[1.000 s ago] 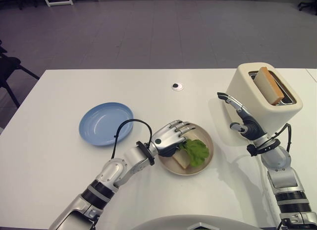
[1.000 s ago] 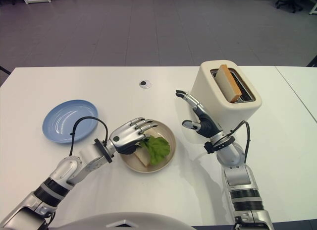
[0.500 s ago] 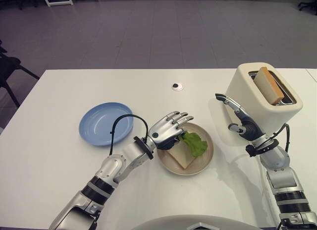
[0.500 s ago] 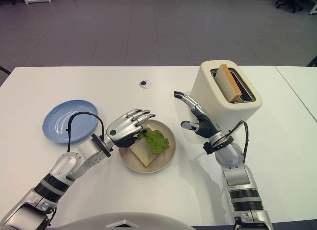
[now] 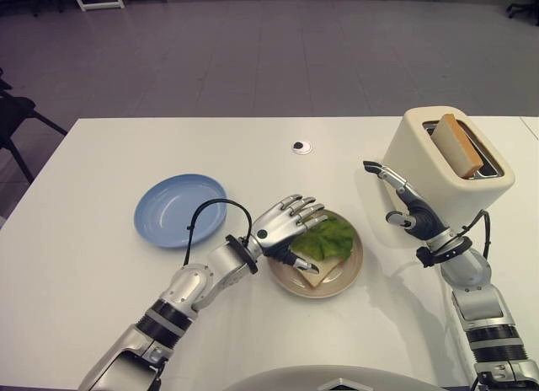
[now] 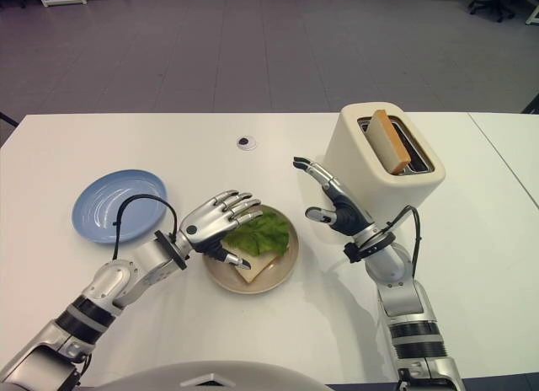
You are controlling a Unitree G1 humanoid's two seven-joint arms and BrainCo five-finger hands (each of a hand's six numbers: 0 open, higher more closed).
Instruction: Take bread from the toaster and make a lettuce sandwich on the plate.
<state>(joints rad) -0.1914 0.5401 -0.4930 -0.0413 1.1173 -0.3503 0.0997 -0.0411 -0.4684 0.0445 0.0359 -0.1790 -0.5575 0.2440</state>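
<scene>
The cream toaster (image 5: 438,168) stands upright at 2 o'clock from the round tan plate (image 5: 354,263). One brown slice of bread (image 5: 461,145) sticks up out of its slot. A pale slice (image 5: 320,271) lies flat on the plate. A green lettuce leaf (image 5: 327,237) covers its 12 o'clock side.

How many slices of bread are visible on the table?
2: one slice lies on the tan plate under the lettuce, the other slice stands in the toaster. The toaster could hide more.
</scene>
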